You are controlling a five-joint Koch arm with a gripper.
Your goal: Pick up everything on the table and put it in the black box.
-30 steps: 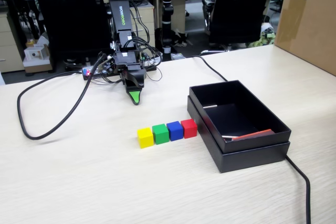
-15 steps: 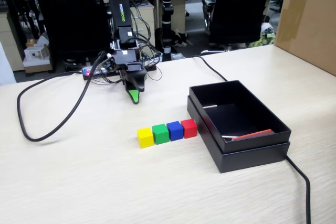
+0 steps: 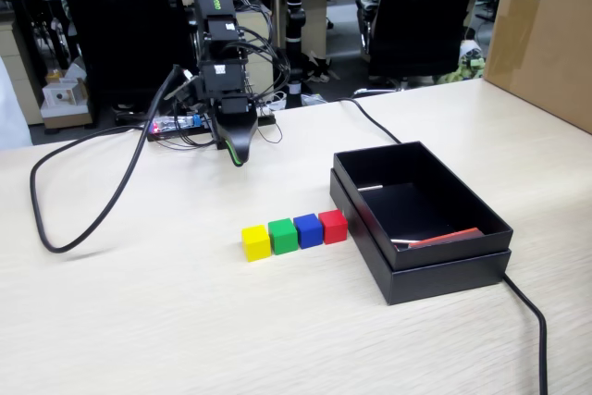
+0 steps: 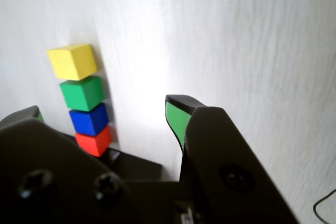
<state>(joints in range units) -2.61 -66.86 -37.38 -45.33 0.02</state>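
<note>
Above the table point(image 3: 139, 302), the arm has lifted since a moment ago, jaws now apart, cubes point(image 3: 294, 232) untouched.

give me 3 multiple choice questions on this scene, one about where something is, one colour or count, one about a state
1. Which cube sits nearest the black box?
A. yellow B. red C. green

2. How many cubes lie in the row?
A. four B. two C. six

3. How is the gripper?
A. shut on a cube B. resting inside the box C. open and empty

Answers:
1 B: the red cube ends the row beside the box wall.
2 A: yellow cube, green cube, blue cube and red.
3 C: the wrist view shows the jaws wide apart, holding nothing.
</note>
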